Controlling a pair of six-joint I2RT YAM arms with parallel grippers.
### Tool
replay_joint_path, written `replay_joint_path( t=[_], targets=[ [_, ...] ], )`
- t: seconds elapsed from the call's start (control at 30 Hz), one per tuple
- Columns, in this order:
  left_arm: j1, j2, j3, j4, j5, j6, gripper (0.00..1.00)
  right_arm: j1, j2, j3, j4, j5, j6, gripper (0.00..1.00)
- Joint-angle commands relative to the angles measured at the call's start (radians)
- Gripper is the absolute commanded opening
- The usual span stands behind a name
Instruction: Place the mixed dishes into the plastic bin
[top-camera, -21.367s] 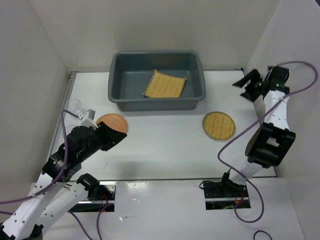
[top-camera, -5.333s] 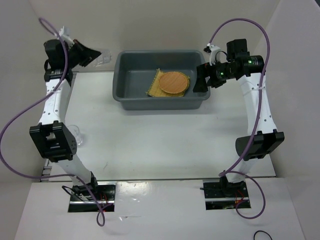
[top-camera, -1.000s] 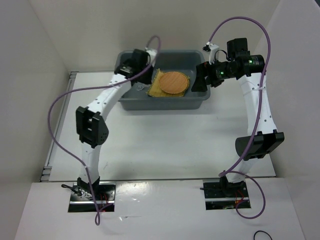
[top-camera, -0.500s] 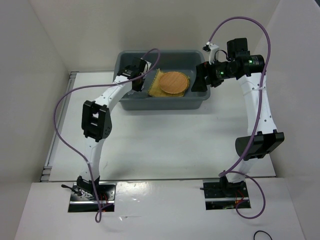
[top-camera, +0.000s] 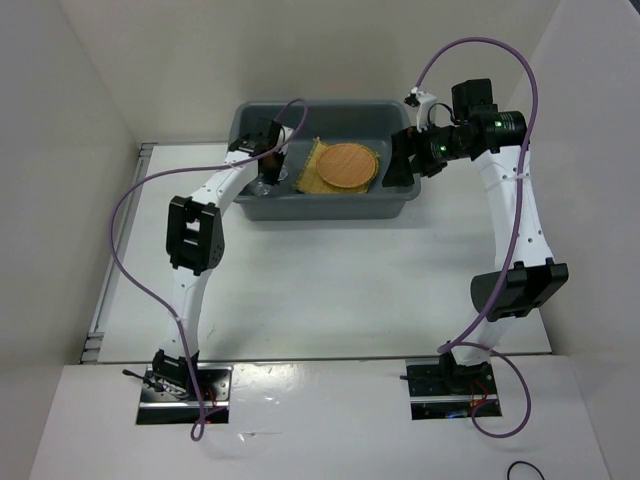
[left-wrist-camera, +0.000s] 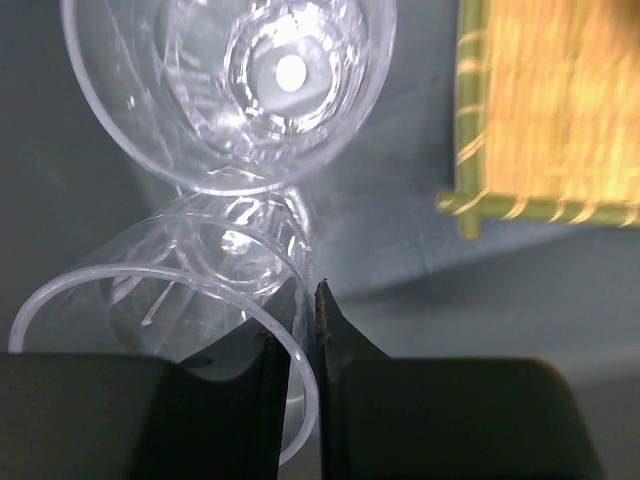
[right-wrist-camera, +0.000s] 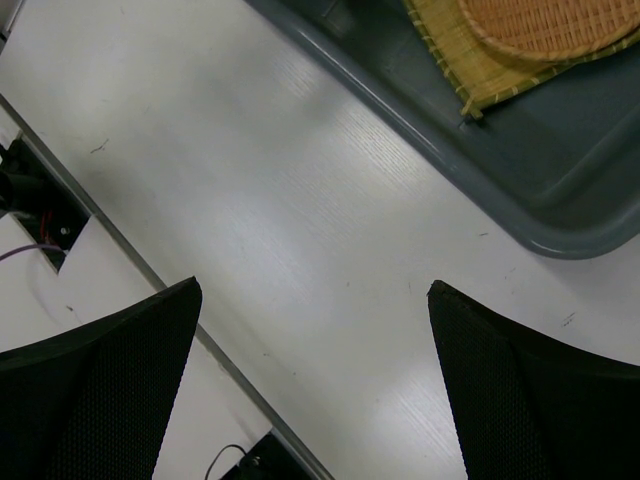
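The dark grey plastic bin (top-camera: 325, 207) stands at the back of the table. In it lies the square yellow slat tray (top-camera: 308, 180) with a round orange-brown plate (top-camera: 348, 164) on top. My left gripper (top-camera: 268, 168) reaches into the bin's left end. In the left wrist view that gripper (left-wrist-camera: 306, 290) is shut on the rim wall of a clear plastic cup (left-wrist-camera: 130, 320). A second clear cup (left-wrist-camera: 230, 80) stands on the bin floor (left-wrist-camera: 400, 260) just beyond, beside the tray (left-wrist-camera: 550, 100). My right gripper (top-camera: 398, 165) hovers at the bin's right end, open and empty.
In the right wrist view the open gripper (right-wrist-camera: 312, 287) looks down on white table (right-wrist-camera: 300, 200), with the bin's corner (right-wrist-camera: 560, 240) and the tray's edge (right-wrist-camera: 450, 60) at upper right. White walls enclose the table on three sides.
My left gripper has shifted with the cup into the bin's left end. The right arm has risen and moved over the bin's right end.
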Motion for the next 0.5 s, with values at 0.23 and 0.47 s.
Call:
replay_joint_path(
  t=[0.23, 0.47],
  targets=[
    [0.002, 0.0, 0.089, 0.057, 0.05, -0.077, 0.66, 0.007, -0.041, -0.012, 0.004, 0.012, -0.005, 0.98],
    [-0.025, -0.136, 0.31, -0.013, -0.157, -0.269, 1.0, 0.007, -0.041, 0.059, 0.111, 0.141, 0.108, 0.98]
  ],
)
